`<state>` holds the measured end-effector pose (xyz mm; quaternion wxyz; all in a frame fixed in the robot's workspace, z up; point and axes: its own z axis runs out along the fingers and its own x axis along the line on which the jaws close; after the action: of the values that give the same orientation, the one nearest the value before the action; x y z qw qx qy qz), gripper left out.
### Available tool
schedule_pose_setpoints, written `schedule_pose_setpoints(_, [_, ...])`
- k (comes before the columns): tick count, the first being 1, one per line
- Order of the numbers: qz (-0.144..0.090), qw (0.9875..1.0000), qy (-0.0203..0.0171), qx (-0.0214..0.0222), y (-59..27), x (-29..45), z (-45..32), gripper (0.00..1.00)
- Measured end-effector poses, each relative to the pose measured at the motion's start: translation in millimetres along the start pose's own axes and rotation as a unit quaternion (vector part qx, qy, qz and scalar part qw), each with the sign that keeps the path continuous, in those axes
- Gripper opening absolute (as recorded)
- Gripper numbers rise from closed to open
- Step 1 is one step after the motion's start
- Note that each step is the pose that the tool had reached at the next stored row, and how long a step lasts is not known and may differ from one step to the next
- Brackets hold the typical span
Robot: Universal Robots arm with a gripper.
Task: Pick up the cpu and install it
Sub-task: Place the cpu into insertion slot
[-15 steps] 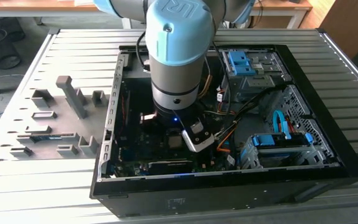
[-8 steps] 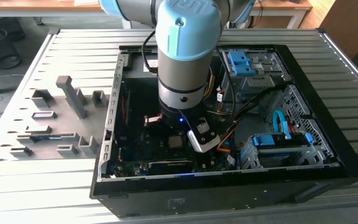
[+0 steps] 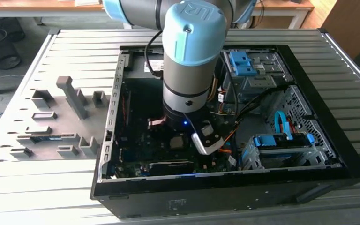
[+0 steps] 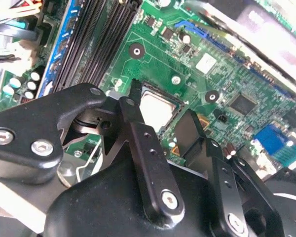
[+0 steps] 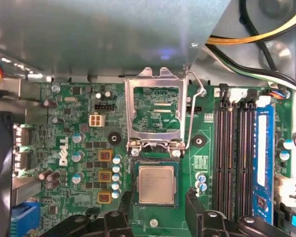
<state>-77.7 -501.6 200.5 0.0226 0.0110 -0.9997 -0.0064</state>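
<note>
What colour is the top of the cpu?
Silver-grey, like bare metal. The cpu shows best in the first wrist view.

Ribbed table [image 3: 80, 42] bears computer case [image 3: 230, 199] and grey tray [image 3: 17, 123]

Case [image 3: 230, 185] lies open on the table [image 3: 73, 40], with the fixture tray [image 3: 48, 136] beside it on the exterior view's left. I have the arm [image 3: 189, 61] reaching down into the case, drive bays [image 3: 280, 143] to its exterior-view right. In the first wrist view the cpu [image 5: 157, 184] sits in its socket on the motherboard [image 5: 69, 106]. The flipped-up socket frame [image 5: 156, 78] stands between the cpu and the metal box [image 5: 113, 34], with the memory slots [image 5: 234, 158] alongside. Gripper [image 5: 158, 197] fingers are spread, one either side of the cpu.
</note>
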Motion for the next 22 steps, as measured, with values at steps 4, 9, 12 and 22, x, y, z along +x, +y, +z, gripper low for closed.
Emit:
schedule_pose_setpoints(4, [-0.007,1.0,0.0001,0.0029,4.3,-0.2,1.2,0.55])
schedule_pose_setpoints(9, [-0.008,1.0,0.0,0.0028,10.7,-0.5,3.5,0.55])
schedule_pose_setpoints(12, [-0.008,1.0,0.0003,0.003,11.2,-0.6,6.6,0.55])
schedule_pose_setpoints(22, [-0.008,1.0,0.0003,0.0046,11.2,0.7,10.0,0.55])
